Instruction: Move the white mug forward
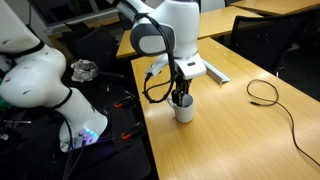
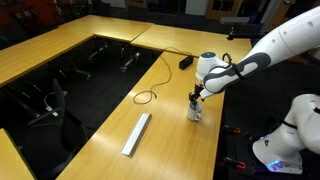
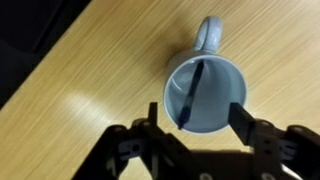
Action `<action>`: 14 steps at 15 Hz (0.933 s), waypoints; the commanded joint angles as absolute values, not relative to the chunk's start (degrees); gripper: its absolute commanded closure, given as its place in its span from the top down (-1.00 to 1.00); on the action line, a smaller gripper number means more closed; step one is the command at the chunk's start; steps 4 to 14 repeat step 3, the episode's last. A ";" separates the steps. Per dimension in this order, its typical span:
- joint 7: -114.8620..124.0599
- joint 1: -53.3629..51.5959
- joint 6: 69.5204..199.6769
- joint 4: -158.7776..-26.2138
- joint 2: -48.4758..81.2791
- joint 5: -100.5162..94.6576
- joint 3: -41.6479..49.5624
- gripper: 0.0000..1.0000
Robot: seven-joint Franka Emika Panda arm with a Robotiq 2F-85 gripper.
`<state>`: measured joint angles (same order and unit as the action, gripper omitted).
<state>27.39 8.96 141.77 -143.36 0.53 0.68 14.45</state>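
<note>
The white mug (image 1: 184,110) stands upright on the wooden table near its edge, and shows in both exterior views (image 2: 195,114). In the wrist view the mug (image 3: 205,95) is seen from above, handle pointing away from me, with a thin dark stick leaning inside it. My gripper (image 1: 181,97) (image 2: 196,100) hangs straight down onto the mug's top. In the wrist view my gripper (image 3: 195,120) is open, its two fingers straddling the near part of the rim: the left finger stands just outside the wall, the right finger overlaps the rim's edge.
A long flat white-grey bar (image 2: 136,134) lies on the table, also visible behind my arm (image 1: 215,73). A black cable (image 1: 265,92) (image 2: 148,96) loops across the tabletop. My arm's white base (image 1: 40,80) stands beside the table edge, over cluttered dark floor.
</note>
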 commanded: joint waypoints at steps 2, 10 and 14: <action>25.34 10.07 133.97 -142.46 -6.99 -1.85 12.28 1.00; 24.79 10.22 133.37 -142.06 -7.89 -2.94 11.71 1.00; 24.79 10.22 133.37 -142.06 -7.89 -2.94 11.71 1.00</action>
